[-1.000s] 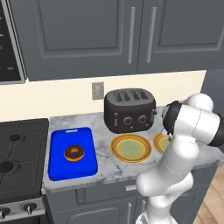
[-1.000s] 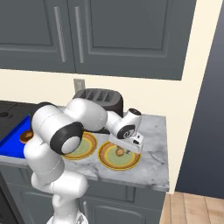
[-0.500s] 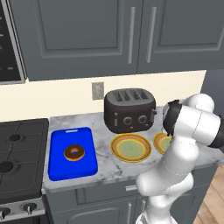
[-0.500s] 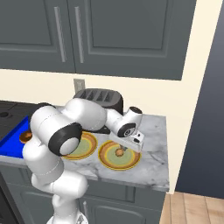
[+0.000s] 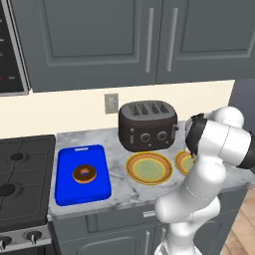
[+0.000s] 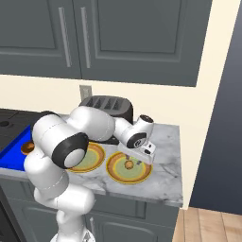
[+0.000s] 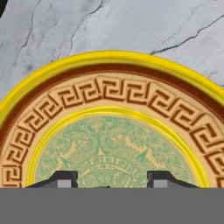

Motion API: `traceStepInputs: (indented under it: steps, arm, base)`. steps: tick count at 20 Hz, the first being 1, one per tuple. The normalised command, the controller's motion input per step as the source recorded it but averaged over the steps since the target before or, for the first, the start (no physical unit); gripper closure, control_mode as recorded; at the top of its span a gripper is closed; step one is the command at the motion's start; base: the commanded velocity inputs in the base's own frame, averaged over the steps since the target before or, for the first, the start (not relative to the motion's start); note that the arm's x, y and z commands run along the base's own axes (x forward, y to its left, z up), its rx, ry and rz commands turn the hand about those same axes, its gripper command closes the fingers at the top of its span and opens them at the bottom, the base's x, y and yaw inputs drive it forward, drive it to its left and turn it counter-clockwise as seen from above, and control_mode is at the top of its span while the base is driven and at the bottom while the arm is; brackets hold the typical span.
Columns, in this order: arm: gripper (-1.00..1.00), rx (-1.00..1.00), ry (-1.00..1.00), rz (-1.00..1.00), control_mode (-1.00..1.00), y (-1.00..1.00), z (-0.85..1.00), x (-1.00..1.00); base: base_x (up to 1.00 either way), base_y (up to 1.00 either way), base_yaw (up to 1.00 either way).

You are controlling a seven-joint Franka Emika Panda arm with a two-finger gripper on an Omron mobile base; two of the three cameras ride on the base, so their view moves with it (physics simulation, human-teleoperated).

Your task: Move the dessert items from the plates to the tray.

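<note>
On the marble counter (image 5: 119, 187) we record, from the stove side outward: a black stovetop (image 5: 20, 174), a blue tray (image 5: 82, 174), a first plate (image 5: 149, 168) and a second plate (image 6: 129, 167), with a dark toaster (image 5: 148, 125) standing behind the first plate against the wall. On the tray we count one chocolate-glazed donut (image 5: 84, 174), lying flat near the tray's middle; in the right base view the same donut (image 6: 27, 148) shows at the tray's edge, partly behind the arm. We list the first plate as bearing nothing, its pale green centre showing whole in the left base view. On the second plate we note a small tan-brown pastry lump (image 6: 128, 164), resting about the middle of the plate. The gripper (image 6: 136, 159) hangs directly above this second plate, close over the pastry, its body pointing down at the plate. In the hand view we see the plate's yellow rim, its key-pattern band and its green centre (image 7: 113, 148), with the two finger tips (image 7: 64, 178) rising set apart from one another and nothing between them; we therefore enter the pincer as spread, holding nothing. Grey cabinets (image 5: 124, 40) hang above, and a wall outlet (image 5: 111, 103) sits beside the toaster.
</note>
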Motion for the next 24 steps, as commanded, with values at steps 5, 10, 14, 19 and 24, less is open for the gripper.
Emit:
traceStepInputs:
  steps: [5, 10, 14, 19, 24]
  arm:
    - [-1.0, 0.0, -0.01, 0.0, -1.0, 0.03, 0.0, -0.35]
    - [-1.0, -0.01, -0.03, 0.0, -1.0, 0.06, 0.0, -0.42]
    - [-1.0, 0.0, 0.0, 0.0, -1.0, 0.0, 0.0, 0.0]
    - [-1.0, 0.0, 0.0, -0.01, -1.0, 0.25, 0.0, 0.0]
    - [-1.0, 0.0, 0.0, -0.01, -1.0, 0.15, 0.0, 0.01]
  base:
    - [0.0, 0.0, 0.0]
    - [0.0, 0.0, 0.0]
    - [0.0, 0.0, 0.0]
    - [0.0, 0.0, 0.0]
    - [0.0, 0.0, 0.0]
